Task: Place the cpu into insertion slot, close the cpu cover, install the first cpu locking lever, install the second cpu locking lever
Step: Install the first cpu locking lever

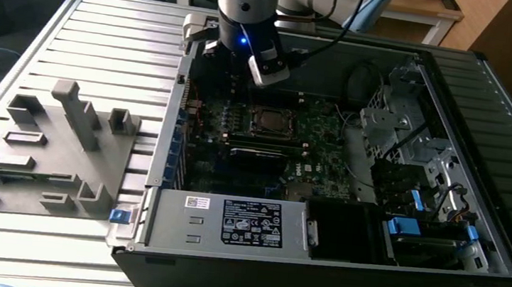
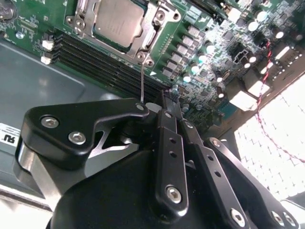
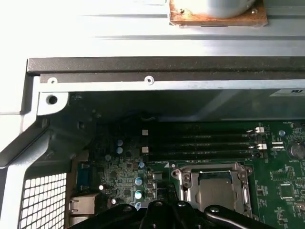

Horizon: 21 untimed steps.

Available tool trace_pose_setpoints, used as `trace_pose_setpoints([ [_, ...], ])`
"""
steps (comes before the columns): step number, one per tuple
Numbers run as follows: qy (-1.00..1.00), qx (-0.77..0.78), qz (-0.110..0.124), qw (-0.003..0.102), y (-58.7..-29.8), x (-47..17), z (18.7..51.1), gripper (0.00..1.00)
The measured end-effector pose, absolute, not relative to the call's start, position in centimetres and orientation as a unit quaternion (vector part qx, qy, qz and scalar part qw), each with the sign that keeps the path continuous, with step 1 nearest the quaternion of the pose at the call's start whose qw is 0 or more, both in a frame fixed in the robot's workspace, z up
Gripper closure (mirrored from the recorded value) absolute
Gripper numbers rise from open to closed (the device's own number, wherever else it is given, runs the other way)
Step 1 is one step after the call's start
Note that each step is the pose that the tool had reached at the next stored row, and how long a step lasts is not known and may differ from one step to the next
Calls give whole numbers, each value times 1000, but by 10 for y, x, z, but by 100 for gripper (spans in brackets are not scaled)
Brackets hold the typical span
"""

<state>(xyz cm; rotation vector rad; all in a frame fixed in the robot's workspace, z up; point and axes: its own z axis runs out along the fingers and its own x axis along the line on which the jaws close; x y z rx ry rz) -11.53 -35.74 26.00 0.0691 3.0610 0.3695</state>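
The cpu (image 2: 116, 21) lies flat in its socket on the green motherboard, its dull silver top showing. The cpu cover (image 2: 153, 36) lies down around it as a silver frame. In the first wrist view the cpu (image 3: 214, 192) and the cover (image 3: 187, 185) sit just beyond the fingertips. A thin locking lever (image 2: 141, 81) rises from the socket's edge to beside the tip of my gripper (image 2: 165, 99). The black fingers (image 2: 170, 143) are pressed together with nothing visibly between them. In the exterior view the gripper (image 1: 244, 71) hangs above and just behind the socket (image 1: 270, 120).
The open computer case (image 1: 491, 82) lies on a slatted metal table. Black memory slots (image 2: 95, 62) run beside the socket. A labelled power supply box (image 1: 228, 221) fills the case's near side, with cables and drive bays (image 1: 425, 168) on the exterior view's right. A grey fixture block (image 1: 46, 150) sits on the exterior view's left.
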Motion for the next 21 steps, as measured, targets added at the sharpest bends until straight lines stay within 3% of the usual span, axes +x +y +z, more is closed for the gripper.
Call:
trace_pose_setpoints([
  [21,991,20,130,28,-342,-121,251,89],
])
